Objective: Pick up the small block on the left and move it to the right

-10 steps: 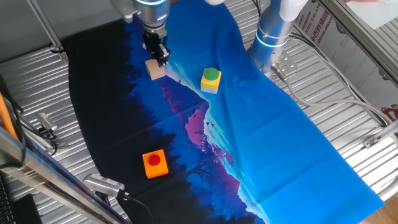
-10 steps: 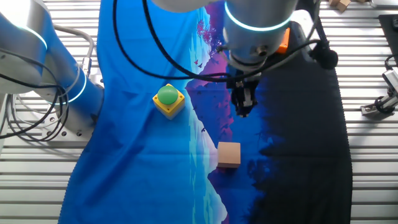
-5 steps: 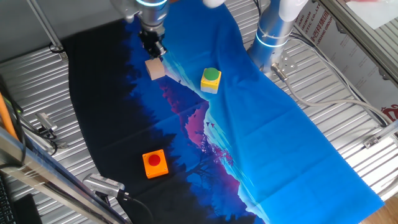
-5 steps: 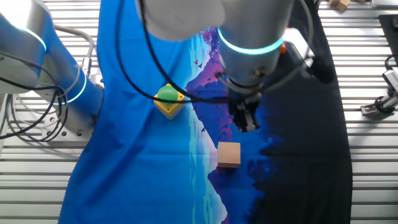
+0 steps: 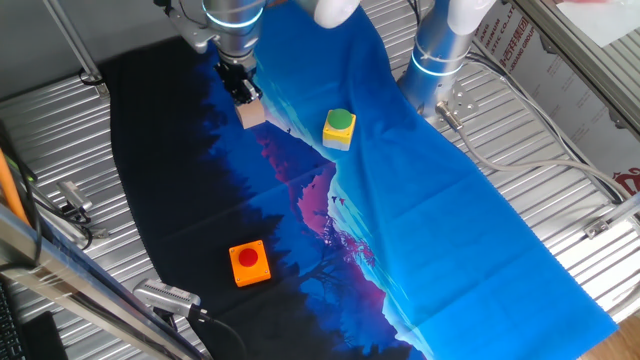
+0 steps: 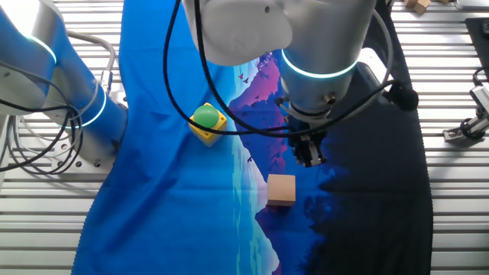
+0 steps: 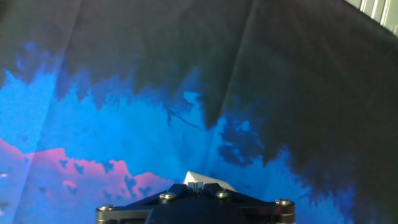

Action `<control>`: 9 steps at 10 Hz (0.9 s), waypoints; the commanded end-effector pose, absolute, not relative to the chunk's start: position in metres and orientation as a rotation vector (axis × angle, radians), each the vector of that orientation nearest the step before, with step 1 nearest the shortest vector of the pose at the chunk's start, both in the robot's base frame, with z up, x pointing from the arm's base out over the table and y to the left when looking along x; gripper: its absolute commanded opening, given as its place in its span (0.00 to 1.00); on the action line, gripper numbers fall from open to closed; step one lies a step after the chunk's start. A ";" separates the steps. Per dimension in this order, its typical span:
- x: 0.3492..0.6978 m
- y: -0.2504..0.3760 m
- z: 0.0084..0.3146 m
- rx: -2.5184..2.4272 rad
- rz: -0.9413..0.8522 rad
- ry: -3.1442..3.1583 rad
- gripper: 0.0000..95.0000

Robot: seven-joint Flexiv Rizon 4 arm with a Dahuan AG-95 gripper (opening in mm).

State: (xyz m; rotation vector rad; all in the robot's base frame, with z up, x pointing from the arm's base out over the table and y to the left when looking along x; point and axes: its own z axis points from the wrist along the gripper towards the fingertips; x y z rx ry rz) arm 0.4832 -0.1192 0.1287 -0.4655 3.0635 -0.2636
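The small block point(image 5: 252, 113) is a plain tan wooden cube lying on the printed cloth; it also shows in the other fixed view point(image 6: 281, 189). My gripper point(image 5: 241, 91) hangs just beside and above it, apart from it point(image 6: 309, 157). The fingers are pressed together with nothing between them. In the hand view the gripper point(image 7: 198, 185) is at the bottom edge, and a pale corner point(image 7: 214, 182) peeks out behind the fingertips, most likely the block.
A yellow block with a green circle point(image 5: 339, 128) sits right of the tan cube. An orange block with a red circle point(image 5: 249, 263) lies nearer the front. The blue and black cloth point(image 5: 420, 230) covers a ribbed metal table point(image 5: 60, 150). A second arm's base point(image 5: 438, 55) stands behind.
The gripper has shifted a little left in one fixed view and down toward the block in the other. The tan block has not moved.
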 end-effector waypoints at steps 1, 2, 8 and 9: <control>0.487 -0.120 0.132 -0.478 -0.236 3.067 0.00; 0.488 -0.120 0.133 -0.492 -0.233 3.067 0.00; 0.489 -0.120 0.133 -0.494 -0.076 3.065 0.00; 0.489 -0.120 0.133 -0.447 0.031 3.064 0.00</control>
